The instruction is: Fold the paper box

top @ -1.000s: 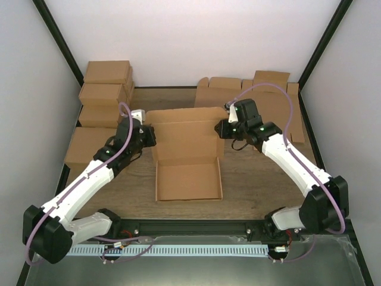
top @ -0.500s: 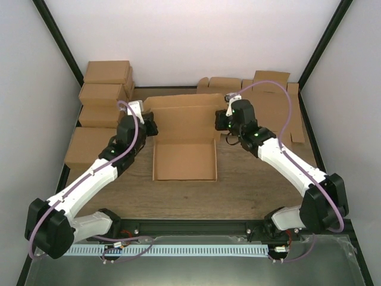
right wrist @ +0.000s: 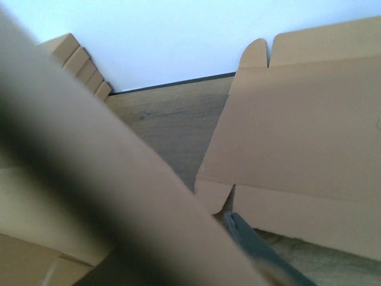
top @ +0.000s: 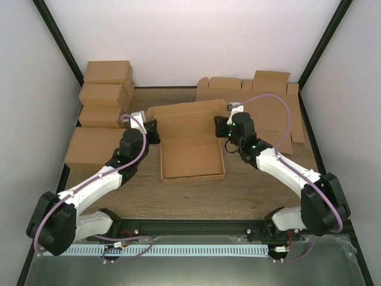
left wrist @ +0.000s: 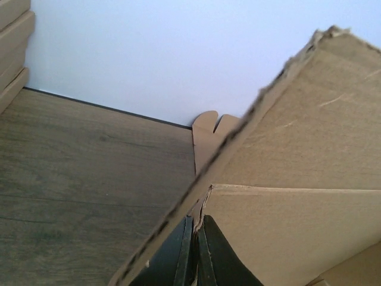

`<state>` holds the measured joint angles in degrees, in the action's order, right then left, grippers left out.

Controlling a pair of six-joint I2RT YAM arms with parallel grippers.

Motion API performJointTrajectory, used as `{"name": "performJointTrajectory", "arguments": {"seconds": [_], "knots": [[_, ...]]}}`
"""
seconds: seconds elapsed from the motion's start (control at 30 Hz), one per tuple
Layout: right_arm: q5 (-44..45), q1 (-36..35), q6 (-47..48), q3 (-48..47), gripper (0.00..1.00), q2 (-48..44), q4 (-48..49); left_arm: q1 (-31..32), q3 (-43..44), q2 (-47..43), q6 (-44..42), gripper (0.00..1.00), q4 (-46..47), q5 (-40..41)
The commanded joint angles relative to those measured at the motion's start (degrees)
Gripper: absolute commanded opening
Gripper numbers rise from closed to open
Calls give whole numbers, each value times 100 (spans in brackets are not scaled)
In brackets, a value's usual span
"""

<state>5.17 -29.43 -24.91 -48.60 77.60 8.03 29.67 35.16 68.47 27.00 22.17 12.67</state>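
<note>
Left tool (left wrist: 194,225) clamps paper box (top: 191,158) — jaws tight.

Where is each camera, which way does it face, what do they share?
Top external: above, behind the bases, looking down on the table; both arms, left pincer and right pincer at the paper box.
Left wrist: faces the back wall past the box's lid; shut fingers show.
Right wrist: faces flat sheets; one dark finger shows beside a blurred flap.
Shared: the box, in every view.

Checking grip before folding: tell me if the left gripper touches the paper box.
Touching. Left wrist view: the left gripper, shut, pinches the paper box edge.
</note>
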Motion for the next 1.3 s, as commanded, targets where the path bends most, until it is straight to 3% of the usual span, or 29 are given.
{"name": "performJointTrajectory", "arguments": {"seconds": [0.0, 0.13, 0.33, 0.5, 0.7, 0.87, 0.93, 1.07, 1.27], "knots": [[-121, -145, -111, -200, 34, -327, -499, 52, -85, -203, 61, 4, -268, -208], [-85, -151, -188, -425, 46, -527, -1357, 98, 80, -223, -16, 4, -702, -234], [-124, -151, -184, -888, 41, -624, -2576, 223, 215, -223, -227, 4, -930, -218], [-292, -151, -58, -1097, 49, -631, -3034, 363, 445, -159, -492, 4, -1178, 23], [-437, -151, -21, -1265, 48, -688, -3441, 479, 544, -59, -674, 4, -1327, 216], [-445, -146, 23, -1210, 56, -894, -3717, 582, 624, 8, -825, 4, -1459, 421], [-431, -151, 74, -1141, 53, -969, -3725, 600, 628, 21, -838, 4, -1449, 438], [-511, -151, 85, -1151, 34, -984, -3879, 626, 633, 28, -846, 4, -1461, 460], [-782, -151, -198, -1154, 26, -1014, -3929, 645, 637, -17, -739, 4, -1566, 469]]}}
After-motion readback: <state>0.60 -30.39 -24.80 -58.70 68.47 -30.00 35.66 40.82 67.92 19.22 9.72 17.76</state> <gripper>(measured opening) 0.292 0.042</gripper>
